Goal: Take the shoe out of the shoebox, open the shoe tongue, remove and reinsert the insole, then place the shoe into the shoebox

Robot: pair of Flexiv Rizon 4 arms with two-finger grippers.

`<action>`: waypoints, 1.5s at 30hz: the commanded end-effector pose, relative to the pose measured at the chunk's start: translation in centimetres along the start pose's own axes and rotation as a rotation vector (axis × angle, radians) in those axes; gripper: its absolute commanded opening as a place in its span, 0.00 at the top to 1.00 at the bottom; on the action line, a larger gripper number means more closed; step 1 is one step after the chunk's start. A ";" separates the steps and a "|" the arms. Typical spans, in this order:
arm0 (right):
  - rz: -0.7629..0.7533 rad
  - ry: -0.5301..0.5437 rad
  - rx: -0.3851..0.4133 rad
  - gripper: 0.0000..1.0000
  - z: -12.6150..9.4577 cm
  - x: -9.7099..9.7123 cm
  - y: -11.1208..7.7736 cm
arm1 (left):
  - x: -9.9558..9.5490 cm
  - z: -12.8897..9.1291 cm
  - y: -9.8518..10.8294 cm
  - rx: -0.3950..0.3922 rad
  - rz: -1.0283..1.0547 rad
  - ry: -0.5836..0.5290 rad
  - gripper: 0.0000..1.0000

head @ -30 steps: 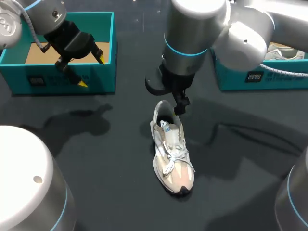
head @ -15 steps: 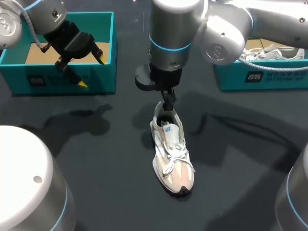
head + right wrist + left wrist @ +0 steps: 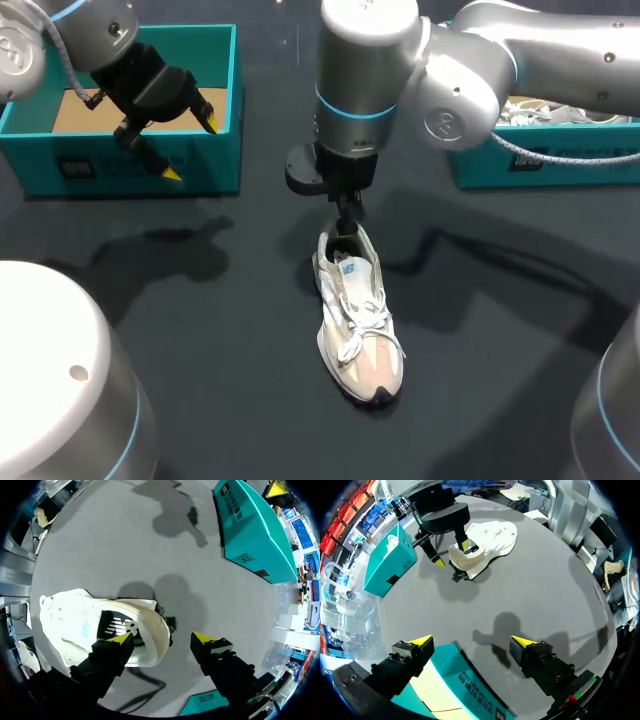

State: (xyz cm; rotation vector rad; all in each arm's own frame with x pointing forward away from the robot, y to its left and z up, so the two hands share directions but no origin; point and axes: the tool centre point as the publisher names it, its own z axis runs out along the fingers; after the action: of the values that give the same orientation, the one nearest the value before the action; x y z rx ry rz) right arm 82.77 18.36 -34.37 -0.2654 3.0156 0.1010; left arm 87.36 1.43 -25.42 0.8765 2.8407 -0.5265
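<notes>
Currently, on my screens, I log the following.

Shoe (image 3: pixel 355 320): a white and beige trainer standing on its sole on the dark table (image 3: pixel 200 330). It is outside both boxes, roughly between them, with its toe toward the near edge and its heel toward the far side.

Right gripper (image 3: pixel 162 639): it points down at the heel with its fingers spread apart. One yellow tip is inside the shoe's opening and the other is outside behind the heel collar. I see no squeeze on the collar.

Left gripper (image 3: pixel 471 641): its fingers are wide apart and it holds nothing. It hangs over the front wall of the left shoebox (image 3: pixel 130 165), which is teal with a bare cardboard floor.

Right shoebox (image 3: pixel 560 165): teal, at the far right of the table, partly hidden by my right arm.
</notes>
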 end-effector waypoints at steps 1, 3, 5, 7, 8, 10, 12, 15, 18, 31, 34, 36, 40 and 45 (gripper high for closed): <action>0.006 -0.004 -0.018 0.27 0.7 0.4 -0.7 | 0.1 0.0 0.0 -0.002 0.000 0.000 0.00; 0.011 0.001 -0.017 0.28 1.0 0.3 -0.7 | 0.1 0.0 0.0 -0.002 0.000 0.000 0.00; 0.010 0.007 -0.015 0.29 1.4 0.3 -0.4 | 0.1 0.0 0.0 -0.002 0.000 0.000 0.00; 0.007 0.015 -0.008 0.29 1.7 0.1 -0.2 | 0.1 0.0 0.0 -0.002 0.000 0.000 0.00; 0.005 0.018 -0.004 0.29 1.8 0.1 -0.1 | 0.1 0.0 0.0 -0.002 0.000 0.000 0.00; 0.004 0.025 0.010 0.28 2.1 0.0 0.2 | 0.1 0.0 0.0 -0.002 0.000 0.000 0.00; 0.002 0.031 0.020 0.29 2.3 0.0 0.4 | 0.1 0.0 0.0 -0.002 0.000 0.000 0.00; 0.002 0.037 0.026 0.31 2.8 -0.1 0.4 | 0.1 0.0 0.0 -0.002 0.000 0.000 0.00; 0.008 0.044 0.025 0.33 3.3 -0.1 0.2 | 0.1 0.0 0.0 -0.002 0.000 0.000 0.00; 0.027 0.067 0.025 0.50 4.5 0.2 -0.3 | 0.1 0.0 0.0 -0.002 0.000 0.000 0.00; 0.029 0.068 0.023 0.52 4.6 0.3 -0.4 | 0.1 0.0 0.0 -0.002 0.000 0.000 0.00; 0.030 0.068 0.023 0.56 4.6 0.4 -0.5 | 0.1 0.0 0.0 -0.002 0.000 0.000 0.00; 0.030 0.064 0.024 1.00 4.6 0.5 -0.5 | 0.1 0.0 0.0 -0.002 0.000 0.000 0.00; 0.021 0.047 0.028 1.00 3.8 0.6 -0.4 | 0.1 0.0 0.0 -0.002 0.000 0.000 0.00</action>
State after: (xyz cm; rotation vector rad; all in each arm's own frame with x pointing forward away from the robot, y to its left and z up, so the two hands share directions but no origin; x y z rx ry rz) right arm 83.07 18.27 -38.87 -0.2399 3.0746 0.0598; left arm 87.36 1.43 -25.42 0.8765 2.8407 -0.5266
